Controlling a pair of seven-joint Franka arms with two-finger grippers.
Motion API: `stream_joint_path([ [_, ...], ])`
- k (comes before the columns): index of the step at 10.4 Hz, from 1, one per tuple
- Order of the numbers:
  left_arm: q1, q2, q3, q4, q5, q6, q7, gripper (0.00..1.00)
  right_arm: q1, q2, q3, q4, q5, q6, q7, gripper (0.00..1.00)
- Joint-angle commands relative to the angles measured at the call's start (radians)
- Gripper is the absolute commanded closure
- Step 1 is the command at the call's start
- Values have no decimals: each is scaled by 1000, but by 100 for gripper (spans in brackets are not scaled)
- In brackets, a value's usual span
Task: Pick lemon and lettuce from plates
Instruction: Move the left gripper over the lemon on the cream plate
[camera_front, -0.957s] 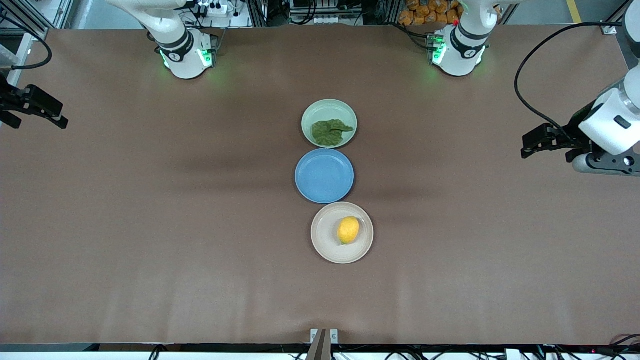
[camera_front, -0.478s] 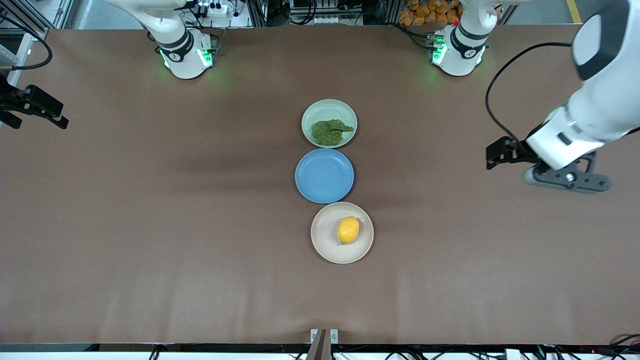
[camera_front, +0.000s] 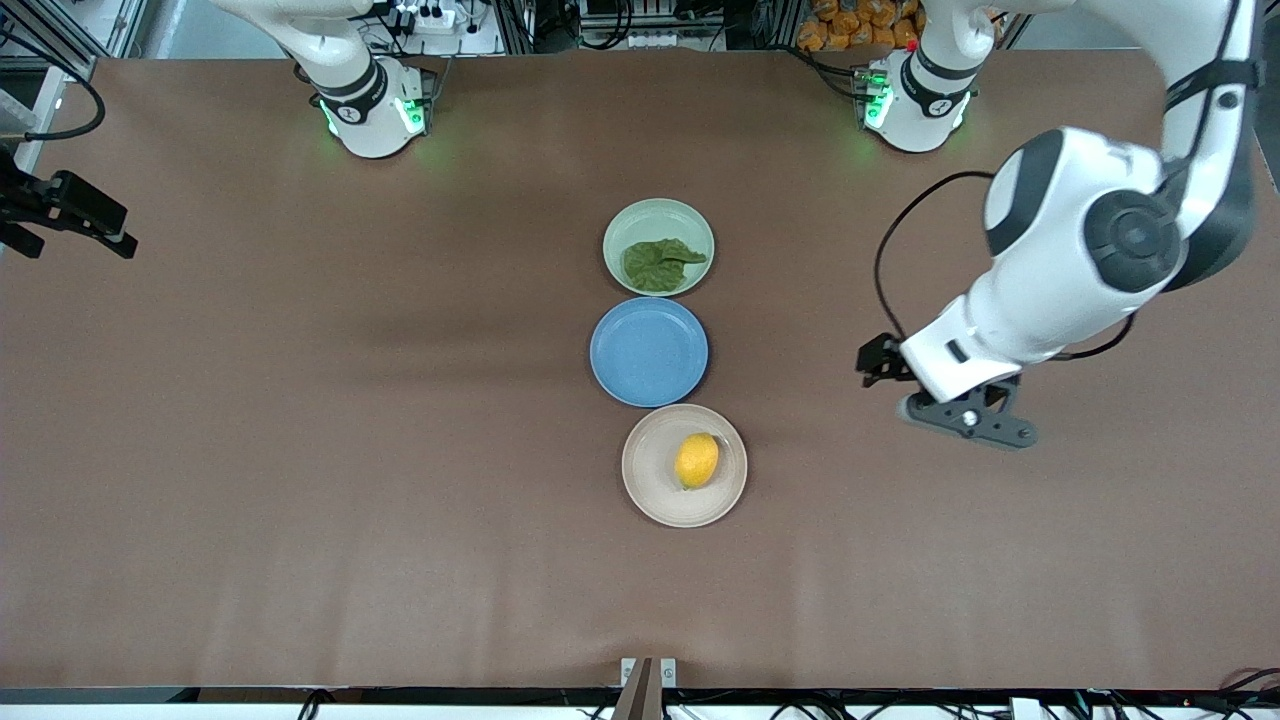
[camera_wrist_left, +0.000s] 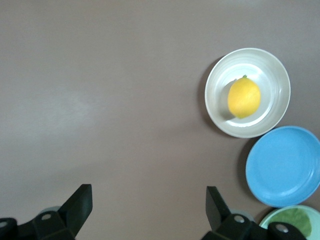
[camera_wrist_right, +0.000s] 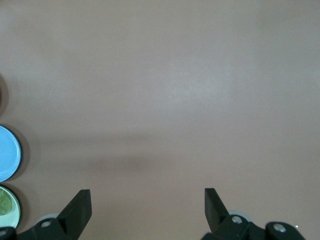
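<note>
The lemon (camera_front: 697, 460) lies on the beige plate (camera_front: 645, 485), the plate nearest the front camera. The lettuce (camera_front: 660, 263) lies flat in the mint green plate (camera_front: 632, 222), the plate closest to the robots' bases. My left gripper (camera_front: 873, 362) is open and empty, up over bare table between the plates and the left arm's end. Its wrist view shows the lemon (camera_wrist_left: 244, 97) on the beige plate (camera_wrist_left: 220, 112), a bit of lettuce (camera_wrist_left: 295, 220), and the gripper (camera_wrist_left: 148, 201) apart from them. My right gripper (camera_front: 95, 225) waits open and empty at the right arm's end.
A blue plate (camera_front: 649, 351) with nothing on it sits between the two task plates, nearly touching both; it also shows in the left wrist view (camera_wrist_left: 282, 166) and the right wrist view (camera_wrist_right: 7, 152). Brown table (camera_front: 300, 450) spreads wide around the plates.
My left arm has swung in from the left arm's end of the table toward the plates, gripper still open. The right arm, plates, lemon and lettuce have not moved.
</note>
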Motion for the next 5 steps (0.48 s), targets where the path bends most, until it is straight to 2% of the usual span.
stream_joint_path([
  [1,-53,73,4,18,-4,115,-83,0,1,2,4,3,12,-27,-8,0],
  [5,-124,202,4,20,-4,355,-164,0,57,9,6,-22,13,-38,45,0],
])
